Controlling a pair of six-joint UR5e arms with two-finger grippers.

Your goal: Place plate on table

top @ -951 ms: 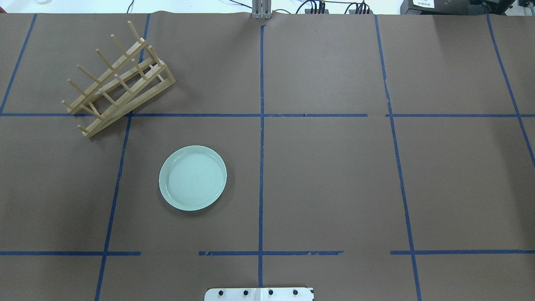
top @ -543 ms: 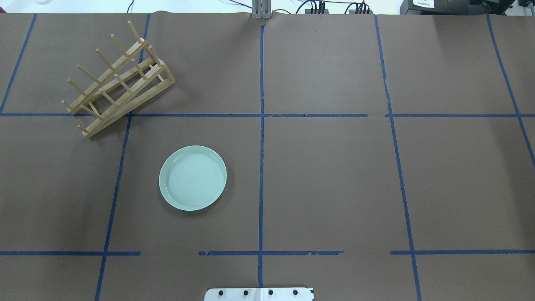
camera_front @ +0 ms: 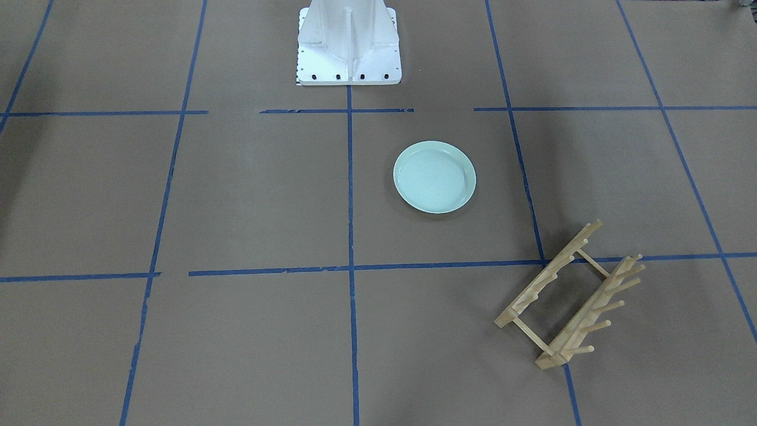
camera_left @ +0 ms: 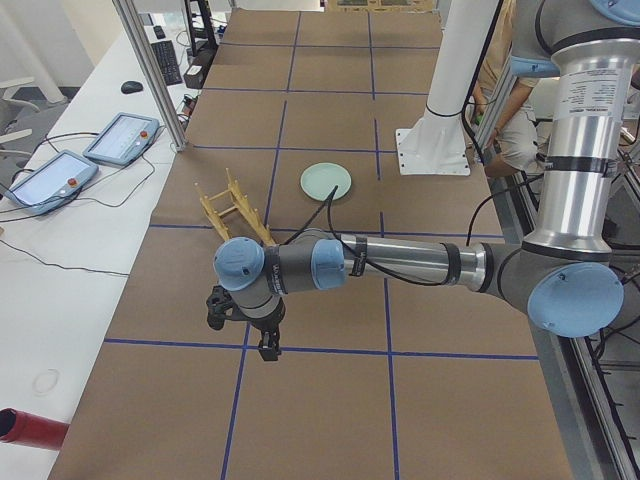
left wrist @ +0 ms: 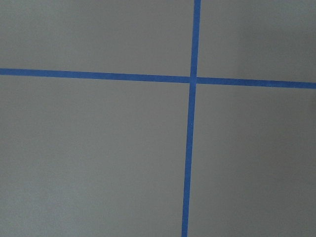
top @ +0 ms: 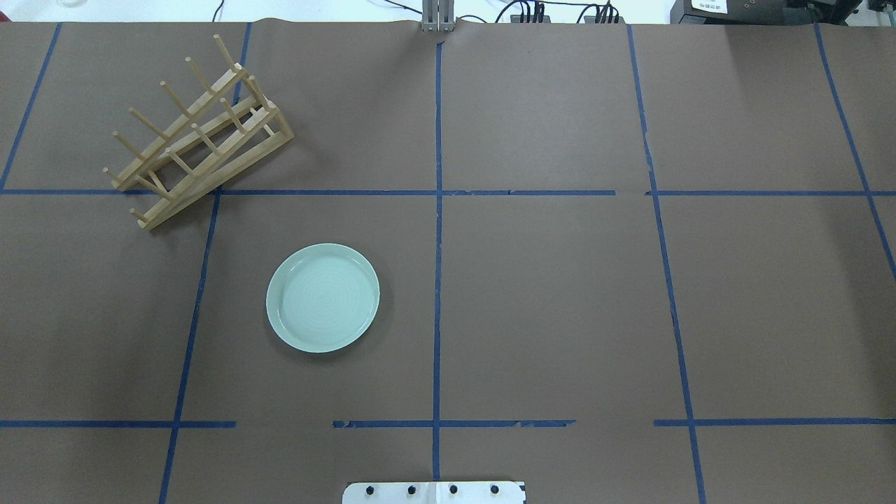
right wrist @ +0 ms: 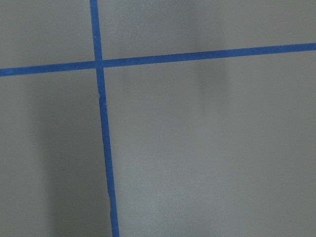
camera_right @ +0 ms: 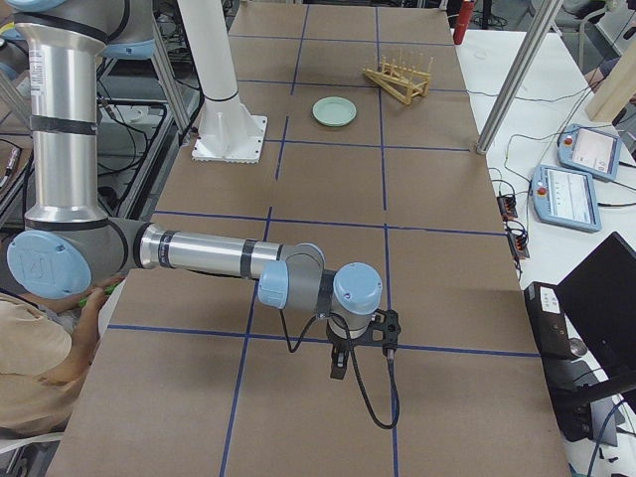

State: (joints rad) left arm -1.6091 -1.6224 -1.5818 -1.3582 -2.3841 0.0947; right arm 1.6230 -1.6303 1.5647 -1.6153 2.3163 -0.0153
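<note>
Nothing has changed in the last second. Your overhead view matches both earlier ones, with plate and rack in the same spots and no arm over them. I judge from this that the placing is done and only the finish remains.

Work outward from the robot base (top: 434, 492). The plate (top: 323, 297) lies flat and right side up on the table (top: 560, 294), at about 11 o'clock from the base. It sits inside one square, clear of the blue tape lines (top: 437, 280). Beyond it, at 11 o'clock from the plate and well apart, the wooden rack (top: 199, 133) stands with its pegs bare, sitting across two of those lines.

Neither hand is near the plate. The left gripper (camera_left: 268, 348) hangs over the table toward the robot's left end, and the right gripper (camera_right: 339, 368) toward its right end. Each wrist camera shows you only brown surface and crossing tape lines. Both grippers appear only in the side views, and both are wide open. I see no object hanging from either.
</note>
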